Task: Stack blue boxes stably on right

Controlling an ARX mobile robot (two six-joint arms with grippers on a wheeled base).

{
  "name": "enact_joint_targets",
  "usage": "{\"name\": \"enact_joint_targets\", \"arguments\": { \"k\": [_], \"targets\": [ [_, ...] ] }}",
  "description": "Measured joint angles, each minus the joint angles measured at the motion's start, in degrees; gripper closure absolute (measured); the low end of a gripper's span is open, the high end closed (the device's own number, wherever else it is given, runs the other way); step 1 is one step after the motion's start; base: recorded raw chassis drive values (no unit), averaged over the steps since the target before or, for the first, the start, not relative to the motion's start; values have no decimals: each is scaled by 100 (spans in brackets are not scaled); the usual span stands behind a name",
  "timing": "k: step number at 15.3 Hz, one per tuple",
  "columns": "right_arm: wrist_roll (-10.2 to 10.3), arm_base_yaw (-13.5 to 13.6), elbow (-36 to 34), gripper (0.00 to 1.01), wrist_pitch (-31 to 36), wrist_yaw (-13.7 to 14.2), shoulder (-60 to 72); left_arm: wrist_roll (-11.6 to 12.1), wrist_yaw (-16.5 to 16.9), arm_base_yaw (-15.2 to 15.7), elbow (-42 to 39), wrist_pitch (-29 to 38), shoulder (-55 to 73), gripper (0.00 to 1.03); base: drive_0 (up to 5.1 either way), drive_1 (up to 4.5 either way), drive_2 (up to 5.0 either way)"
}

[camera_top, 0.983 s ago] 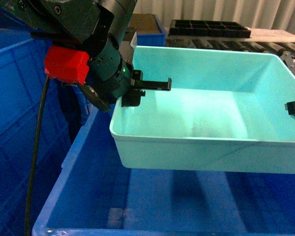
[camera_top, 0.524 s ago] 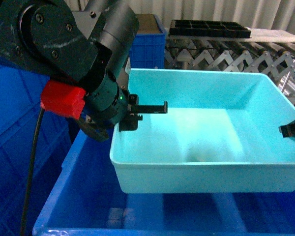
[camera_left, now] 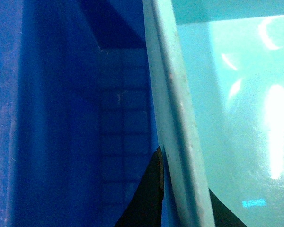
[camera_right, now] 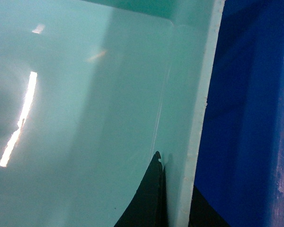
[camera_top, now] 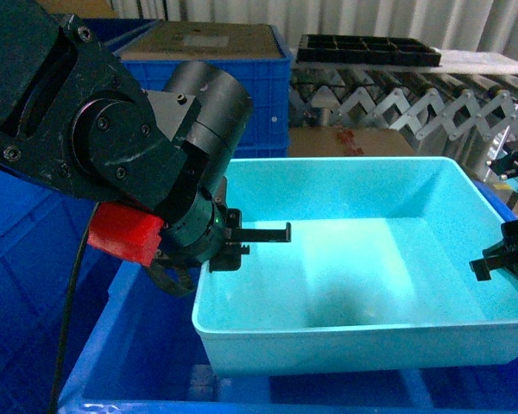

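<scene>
Inside the royal-blue crate (camera_top: 129, 345), the turquoise bin (camera_top: 363, 259) hangs low. The left gripper (camera_top: 233, 246) pinches its left rim and the right gripper (camera_top: 501, 259) its right wall. Best lower both sides level, releasing only once seated.

right gripper (camera_right: 173, 198) astride turquoise bin (camera_right: 85, 118) rim | blue crate (camera_right: 246, 118) beside

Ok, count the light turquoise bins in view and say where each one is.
1. The turquoise bin is held by its side walls between the left gripper and right gripper, inside a big royal-blue crate. Others may lie hidden beneath it.
</scene>
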Motion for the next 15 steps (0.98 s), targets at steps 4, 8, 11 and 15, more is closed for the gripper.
{"name": "enact_joint_targets", "arguments": {
  "k": [4, 8, 11, 15],
  "targets": [
    [-7, 0, -74, 99, 26, 48, 2, -22, -20, -37, 17, -42, 59, 97, 0, 0, 0],
    [-9, 0, -127, 99, 304, 87, 2, 4, -59, -74, 92, 11, 59, 97, 0, 0, 0],
    [-11, 0, -129, 99, 315, 103, 2, 17, -74, -74, 116, -9, 63, 97, 0, 0, 0],
    [-262, 0, -129, 88, 365, 219, 2, 219, -160, -74, 116, -44, 68, 79, 0, 0, 0]
  ]
}}
